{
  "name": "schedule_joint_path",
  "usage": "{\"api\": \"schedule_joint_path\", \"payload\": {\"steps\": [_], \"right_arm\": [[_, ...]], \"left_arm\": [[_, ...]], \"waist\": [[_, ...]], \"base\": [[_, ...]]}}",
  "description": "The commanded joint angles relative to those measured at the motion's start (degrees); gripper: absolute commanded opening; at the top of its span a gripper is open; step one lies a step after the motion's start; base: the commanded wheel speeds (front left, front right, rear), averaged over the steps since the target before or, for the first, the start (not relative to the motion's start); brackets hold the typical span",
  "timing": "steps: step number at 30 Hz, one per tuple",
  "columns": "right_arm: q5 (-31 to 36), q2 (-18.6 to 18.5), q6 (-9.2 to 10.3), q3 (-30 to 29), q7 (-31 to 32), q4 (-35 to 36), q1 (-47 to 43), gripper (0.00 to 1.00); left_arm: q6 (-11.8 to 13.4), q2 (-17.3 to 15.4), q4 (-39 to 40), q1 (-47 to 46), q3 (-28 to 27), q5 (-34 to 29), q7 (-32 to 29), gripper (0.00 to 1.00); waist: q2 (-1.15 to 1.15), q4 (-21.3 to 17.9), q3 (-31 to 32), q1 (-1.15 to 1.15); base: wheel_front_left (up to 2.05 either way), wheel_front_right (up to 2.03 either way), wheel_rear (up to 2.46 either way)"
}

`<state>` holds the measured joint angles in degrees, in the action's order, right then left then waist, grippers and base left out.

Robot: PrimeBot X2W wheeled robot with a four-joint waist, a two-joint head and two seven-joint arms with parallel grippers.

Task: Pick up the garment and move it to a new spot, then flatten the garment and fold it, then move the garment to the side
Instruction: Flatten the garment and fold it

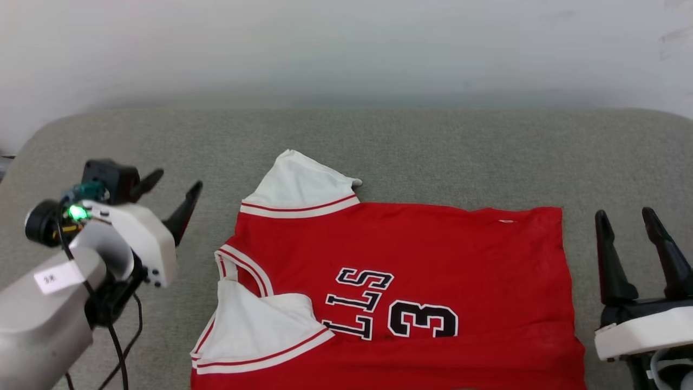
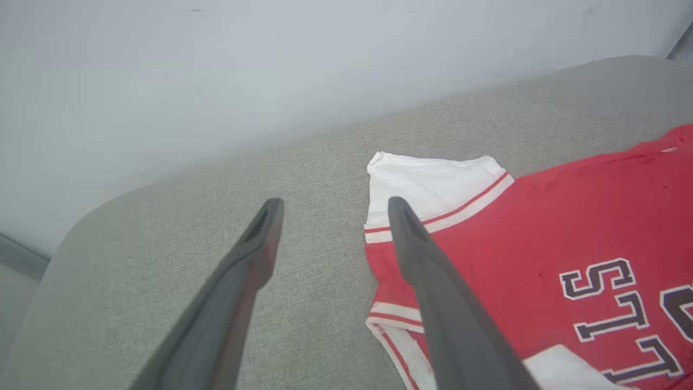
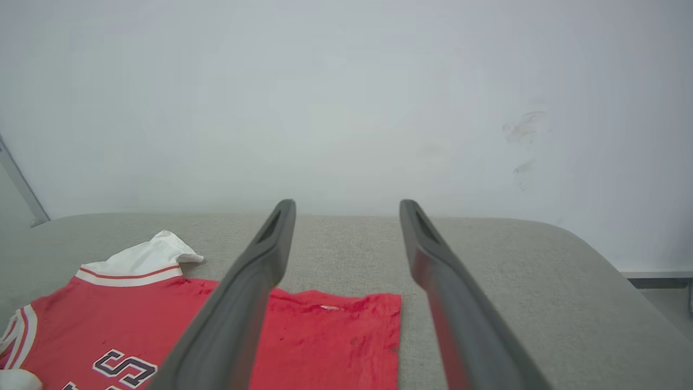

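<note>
The garment (image 1: pixel 433 260), a red jersey with white sleeves and black lettering, lies spread on the grey padded surface (image 1: pixel 433 151), neck to the left, hem to the right. One white sleeve (image 1: pixel 300 187) points to the far side; the other is folded over the near chest. My left gripper (image 1: pixel 173 192) hovers open left of the collar, empty. My right gripper (image 1: pixel 628 219) stands open just right of the hem, holding nothing. The garment (image 2: pixel 541 233) lies right of the left fingers (image 2: pixel 417 244) in the left wrist view. In the right wrist view the hem (image 3: pixel 346 325) lies between and left of the fingers.
A pale wall (image 1: pixel 346 49) runs behind the padded surface, whose far corners are rounded. Bare grey padding lies left of the collar, right of the hem and beyond the garment. A black cable (image 1: pixel 122 346) hangs under my left forearm.
</note>
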<state>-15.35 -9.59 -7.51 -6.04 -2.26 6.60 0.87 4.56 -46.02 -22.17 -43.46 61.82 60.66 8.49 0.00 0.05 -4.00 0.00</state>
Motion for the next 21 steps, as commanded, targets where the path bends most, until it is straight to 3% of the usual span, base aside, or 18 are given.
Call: {"api": "schedule_joint_path", "payload": {"steps": [1, 6, 11, 15, 21], "right_arm": [[1.41, 1.25, 0.05, 0.15, -1.80, 0.75, -0.72, 1.00], [4.61, 3.87, 0.05, 1.83, -4.99, 1.99, -1.22, 1.00], [5.69, 5.11, 0.05, 3.51, -6.32, 2.18, 1.06, 1.00], [6.04, 5.55, 0.05, 3.97, -7.06, 1.91, 3.00, 1.00], [6.06, 5.91, 0.05, 4.46, -8.24, 1.04, 6.00, 1.00]], "left_arm": [[-0.38, 0.98, -1.19, -1.97, -0.46, -0.57, 0.54, 1.00], [-4.21, 3.10, -5.35, -8.39, -0.84, -0.33, -2.98, 1.00], [-9.25, 4.28, -9.83, -16.48, 0.31, 0.98, -13.57, 1.00], [-11.09, 4.84, -11.96, -23.02, 1.77, 2.07, -23.16, 1.00], [-11.88, 5.46, -13.53, -30.80, 3.78, 5.30, -37.72, 1.00]], "waist": [[0.00, -1.02, -1.35, 0.00], [0.00, -3.23, -5.17, 0.00], [0.00, -5.61, -10.38, 0.00], [0.00, -7.13, -14.44, 0.00], [0.00, -8.79, -19.25, 0.00]], "base": [[0.00, 0.00, 0.00], [0.00, 0.00, 0.00], [0.00, 0.00, 0.00], [0.00, 0.00, 0.00], [0.00, 0.00, 0.00]]}}
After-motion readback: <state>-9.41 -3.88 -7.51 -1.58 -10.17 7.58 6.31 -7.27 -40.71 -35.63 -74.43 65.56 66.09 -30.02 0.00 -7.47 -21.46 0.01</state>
